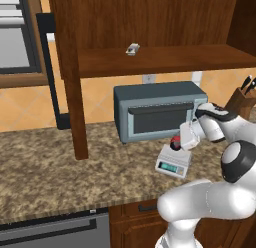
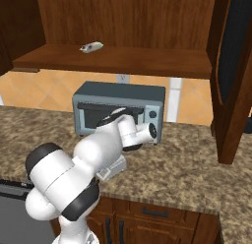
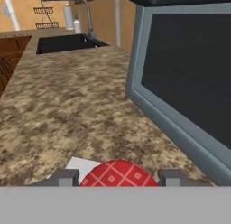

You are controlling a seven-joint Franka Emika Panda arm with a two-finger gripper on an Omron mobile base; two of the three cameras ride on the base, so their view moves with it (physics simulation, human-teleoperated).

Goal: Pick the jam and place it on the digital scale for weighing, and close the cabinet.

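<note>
The jam [image 1: 175, 141], a squat jar with a red checked lid [image 3: 118, 174], sits between my fingertips [image 3: 67, 177], and my gripper [image 1: 178, 142] is shut on it. It hangs just over the back part of the digital scale [image 1: 173, 162], a flat light-grey square with a greenish display on its front edge. I cannot tell whether the jar touches the plate. A corner of the scale [image 3: 79, 163] shows under the jar. The cabinet [image 1: 150, 32] above stands open, its doors [image 1: 70, 77] [image 2: 236, 76] swung out at either side.
A blue-grey toaster oven [image 1: 160, 109] [image 3: 189, 74] stands right behind the scale, close to my hand. A small grey-white item [image 1: 132, 49] lies on the cabinet shelf. A knife block [image 1: 242, 99] stands at the right. A sink [image 3: 67, 42] lies further along the granite counter [image 1: 60, 162].
</note>
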